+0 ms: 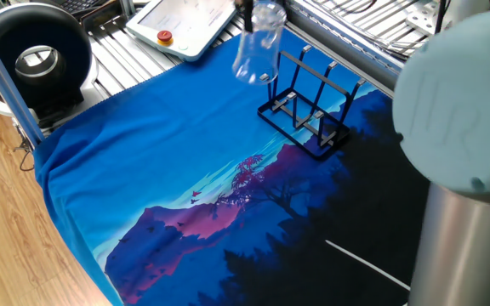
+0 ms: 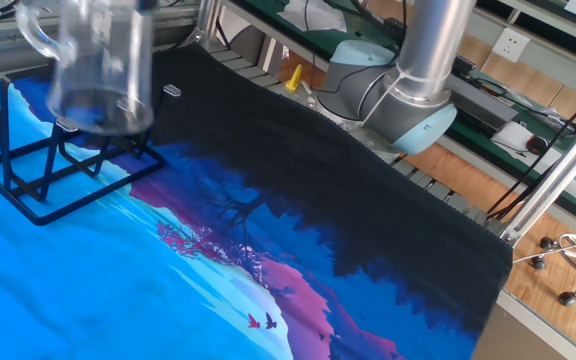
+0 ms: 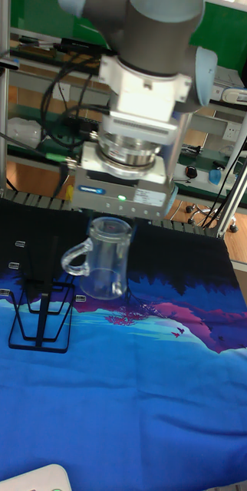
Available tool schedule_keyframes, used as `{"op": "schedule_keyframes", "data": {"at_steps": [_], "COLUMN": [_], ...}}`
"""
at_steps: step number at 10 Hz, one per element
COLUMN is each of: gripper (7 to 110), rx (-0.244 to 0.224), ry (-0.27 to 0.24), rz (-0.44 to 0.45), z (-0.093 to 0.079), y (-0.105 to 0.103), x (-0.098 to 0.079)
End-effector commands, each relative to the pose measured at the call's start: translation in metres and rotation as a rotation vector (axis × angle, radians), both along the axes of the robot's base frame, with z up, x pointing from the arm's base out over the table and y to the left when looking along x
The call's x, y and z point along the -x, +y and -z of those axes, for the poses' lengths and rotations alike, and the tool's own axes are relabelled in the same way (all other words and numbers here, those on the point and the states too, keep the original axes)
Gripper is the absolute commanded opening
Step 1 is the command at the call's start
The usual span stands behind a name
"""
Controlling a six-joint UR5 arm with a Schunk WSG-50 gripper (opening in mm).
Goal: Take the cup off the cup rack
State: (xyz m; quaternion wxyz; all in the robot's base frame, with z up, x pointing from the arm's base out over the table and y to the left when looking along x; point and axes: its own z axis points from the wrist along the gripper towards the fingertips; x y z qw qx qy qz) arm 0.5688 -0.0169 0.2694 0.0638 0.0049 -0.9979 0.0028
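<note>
The cup [image 3: 105, 258] is a clear tumbler with a side handle, hanging upside down in the air under my gripper [image 3: 110, 226], which is shut on its base. The fingertips are mostly hidden by the base. In one fixed view the cup [image 1: 258, 48] floats left of the cup rack [image 1: 307, 115] and clear of its pegs. The other fixed view has the cup [image 2: 98, 70] blurred, above and in front of the black wire rack [image 2: 38, 180]. From the tall fixed view the rack [image 3: 39, 314] stands on the cloth to the cup's lower left, with no cup on its pegs.
A blue and black printed cloth [image 1: 185, 170] covers the table. A white pendant with a red button [image 1: 185, 21] and a round black device [image 1: 37, 55] lie beyond the cloth's far left edge. The arm's grey column [image 1: 462, 170] stands at the right.
</note>
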Motion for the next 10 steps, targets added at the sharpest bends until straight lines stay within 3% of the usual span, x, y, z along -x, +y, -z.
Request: {"op": "schedule_keyframes", "data": {"at_steps": [1,4,6,9,10], "gripper": [44,44,44,44,22], "rx": [-0.033,-0.102,-0.082,-0.001,0.046], "ry": [-0.007,-0.002,-0.018,-0.027,0.006], "rz": [0.042,0.088,0.098,0.118,0.07], "z": [0.016,0.039,0.07,0.13,0.138], "y": [0.039,0.08,0.094,0.11,0.102], "x": [0.006,0.014,0.017,0.032,0.041]}}
